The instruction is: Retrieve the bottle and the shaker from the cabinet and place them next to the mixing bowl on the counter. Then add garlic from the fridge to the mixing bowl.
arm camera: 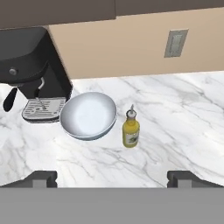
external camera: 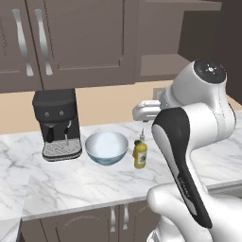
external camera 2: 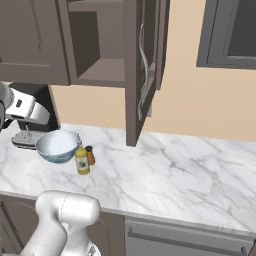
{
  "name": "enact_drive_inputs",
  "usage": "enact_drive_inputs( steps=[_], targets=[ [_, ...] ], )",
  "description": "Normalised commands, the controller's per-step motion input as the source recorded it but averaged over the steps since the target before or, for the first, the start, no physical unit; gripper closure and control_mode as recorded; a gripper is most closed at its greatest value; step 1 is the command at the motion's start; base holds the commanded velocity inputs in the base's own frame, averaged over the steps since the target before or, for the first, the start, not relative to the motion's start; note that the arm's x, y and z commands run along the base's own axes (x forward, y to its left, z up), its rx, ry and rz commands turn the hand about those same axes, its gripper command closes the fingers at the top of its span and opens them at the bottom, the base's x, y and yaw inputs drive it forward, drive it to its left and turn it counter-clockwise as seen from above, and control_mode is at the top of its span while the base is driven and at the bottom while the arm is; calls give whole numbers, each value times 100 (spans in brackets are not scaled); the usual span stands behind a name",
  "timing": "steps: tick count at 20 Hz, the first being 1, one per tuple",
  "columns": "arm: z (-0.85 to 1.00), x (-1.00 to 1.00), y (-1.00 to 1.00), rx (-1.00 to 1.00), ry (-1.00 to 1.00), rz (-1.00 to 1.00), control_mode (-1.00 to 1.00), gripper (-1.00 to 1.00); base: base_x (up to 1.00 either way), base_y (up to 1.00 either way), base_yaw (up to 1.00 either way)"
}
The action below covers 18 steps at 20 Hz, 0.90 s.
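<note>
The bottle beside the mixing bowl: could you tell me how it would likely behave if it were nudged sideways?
The bottle stands upright, tall and slim on a narrow base, so a high push would probably tip it. The marble counter looks smooth, so a low push may slide it. It could knock the mixing bowl or the shaker close by.

Beige wall (external camera 2: pixel 190 100), dark window frame (external camera 2: pixel 220 35), wall outlet (arm camera: pixel 176 43).

Both base views look down from behind at the mixing bowl (external camera: pixel 107 147); hand view faces it closer.
</note>
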Motion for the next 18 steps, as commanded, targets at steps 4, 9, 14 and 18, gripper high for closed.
enact_drive_inputs(
  steps=[4,9,14,18],
  targets=[
    [0,0,0,0,0,0,100,-100,0,0,0],
    [0,0,0,0,0,0,100,-100,-71,0,-3],
    [0,0,0,0,0,0,100,-100,-100,0,-13],
    [0,0,0,0,0,0,100,-100,-46,-38,10]
  ],
)
